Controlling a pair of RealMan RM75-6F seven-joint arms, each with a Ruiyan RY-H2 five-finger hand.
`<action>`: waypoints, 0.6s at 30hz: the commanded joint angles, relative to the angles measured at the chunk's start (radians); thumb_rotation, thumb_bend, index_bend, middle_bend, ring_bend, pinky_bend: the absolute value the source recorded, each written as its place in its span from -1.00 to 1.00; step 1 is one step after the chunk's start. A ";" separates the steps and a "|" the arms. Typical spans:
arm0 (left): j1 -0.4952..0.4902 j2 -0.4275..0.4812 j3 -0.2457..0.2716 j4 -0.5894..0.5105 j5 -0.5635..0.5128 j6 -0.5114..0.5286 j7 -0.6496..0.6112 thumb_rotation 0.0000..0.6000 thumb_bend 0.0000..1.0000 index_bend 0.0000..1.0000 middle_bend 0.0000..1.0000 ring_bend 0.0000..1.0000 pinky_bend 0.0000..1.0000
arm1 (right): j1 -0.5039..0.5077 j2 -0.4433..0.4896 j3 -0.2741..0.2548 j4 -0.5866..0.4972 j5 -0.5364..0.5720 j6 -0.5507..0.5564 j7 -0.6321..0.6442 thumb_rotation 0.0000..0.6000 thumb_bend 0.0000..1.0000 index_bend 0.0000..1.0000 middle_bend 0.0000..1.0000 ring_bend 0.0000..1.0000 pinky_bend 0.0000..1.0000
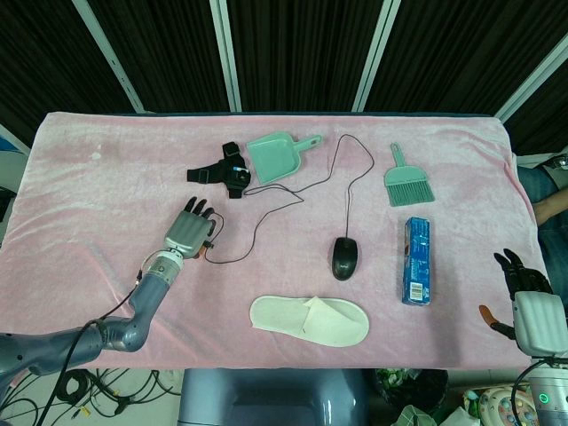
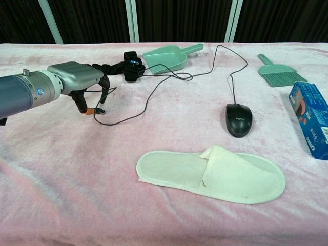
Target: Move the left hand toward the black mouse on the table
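Note:
The black mouse lies right of the table's middle, its thin black cable looping back toward the left. My left hand hovers palm down over the left part of the pink cloth, fingers apart and holding nothing, just above the cable's plug end. It is well to the left of the mouse. My right hand hangs beyond the table's right edge with fingers loosely spread, empty; the chest view does not show it.
A white slipper lies in front of the mouse. A blue box sits right of it. At the back are a green dustpan, a green brush and a black strap device.

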 commanded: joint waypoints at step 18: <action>0.000 0.001 0.007 0.009 -0.013 -0.010 0.003 1.00 -0.39 -0.05 -0.66 -1.00 -1.00 | -0.001 0.001 0.001 -0.004 0.005 -0.004 -0.002 1.00 -0.71 -0.74 -0.86 -0.54 -0.62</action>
